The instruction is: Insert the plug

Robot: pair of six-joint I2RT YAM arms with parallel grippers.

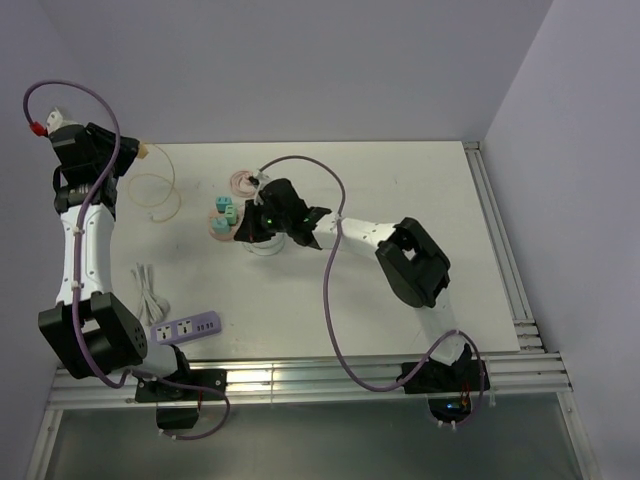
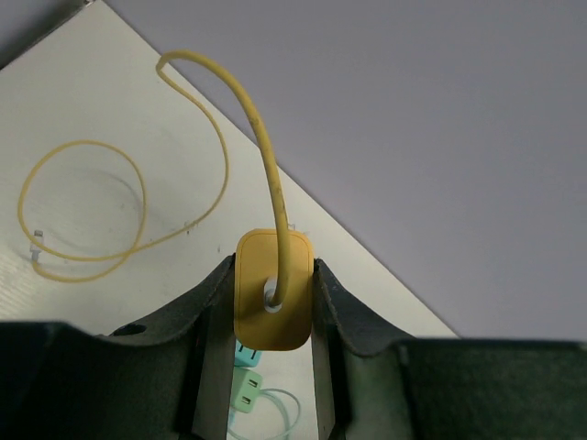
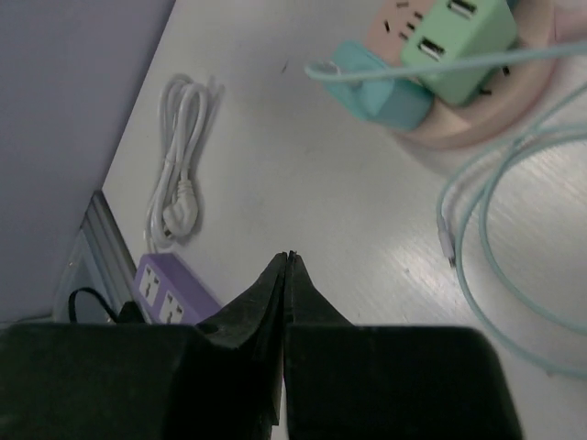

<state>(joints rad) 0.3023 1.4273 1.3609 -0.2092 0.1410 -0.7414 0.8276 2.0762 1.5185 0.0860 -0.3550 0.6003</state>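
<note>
My left gripper (image 1: pixel 142 151) is raised at the table's far left edge, shut on a yellow plug (image 2: pixel 272 290). The plug's yellow cable (image 2: pixel 84 213) hangs down and loops on the table (image 1: pixel 156 196). My right gripper (image 1: pixel 248 230) is shut and empty (image 3: pixel 287 258), low over the table beside a round pink socket hub (image 1: pixel 222 228). The hub (image 3: pixel 477 115) holds a green plug (image 3: pixel 457 38) and a teal plug (image 3: pixel 387 90). A purple power strip (image 1: pixel 186 327) lies at the near left; it also shows in the right wrist view (image 3: pixel 172 291).
A coiled white cable (image 1: pixel 148 288) lies left of the purple strip and shows in the right wrist view (image 3: pixel 179 194). A thin teal cable (image 3: pixel 491 240) loops on the table by the hub. Walls close the back and right sides.
</note>
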